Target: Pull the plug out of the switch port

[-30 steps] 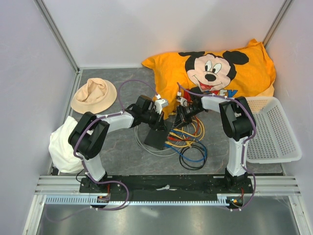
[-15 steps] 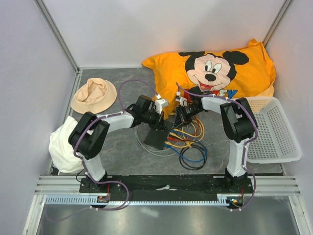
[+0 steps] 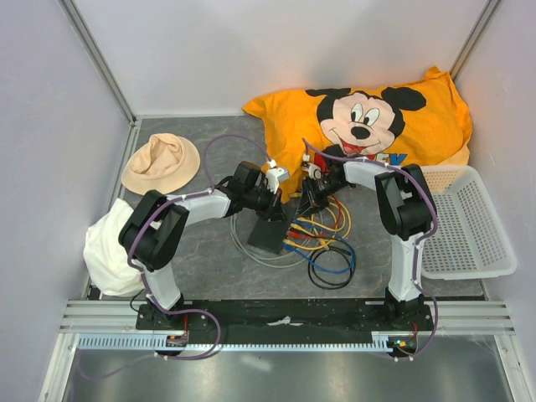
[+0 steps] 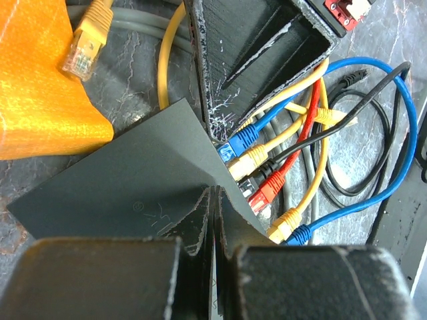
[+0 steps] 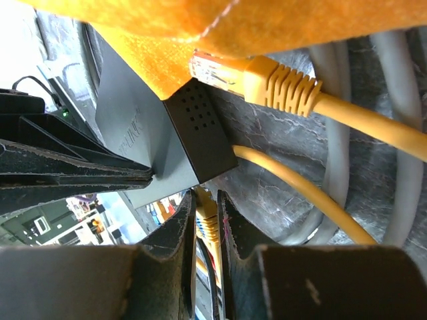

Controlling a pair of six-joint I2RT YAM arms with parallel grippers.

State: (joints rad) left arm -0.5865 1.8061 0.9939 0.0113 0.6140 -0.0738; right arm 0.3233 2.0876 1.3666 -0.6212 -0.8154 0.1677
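- The orange Mickey Mouse pillow [image 3: 377,121], soft woven cloth, is spread across the far side of the grey stone-patterned table [image 3: 201,268]. One of its corners is seen touching the switch.
- The white mesh basket [image 3: 477,243], rigid perforated plastic, is set at the right edge, well apart from the work.
- The switch [image 3: 268,236], a flat, matt, dark grey box with sharp corners, is found mid-table between the two arms. Small vent holes are shown on one end in the right wrist view.
- The patch leads [image 3: 322,247], smooth round cords in yellow, blue, red and black, are looped just right of the switch. Their moulded boots are lined up side by side along its socket face.
- The left gripper [image 4: 213,203] is shut on nothing, with the tips of its rough black fingers pressed against the top face of the switch. This is judged to be a bracing hold.
- The right gripper [image 5: 205,203] is closed around a yellow plug [image 5: 208,230] at the socket side. Whether that plug is seated or already freed cannot be told.
- The grasp is judged to be made and the pull itself to be the step in hand. A straight draw away from the socket face is called for, with the latch pressed and the switch held fast.
- A loose yellow plug [image 5: 267,83], with a ribbed boot and a clear tip, lies unplugged beside the pillow.
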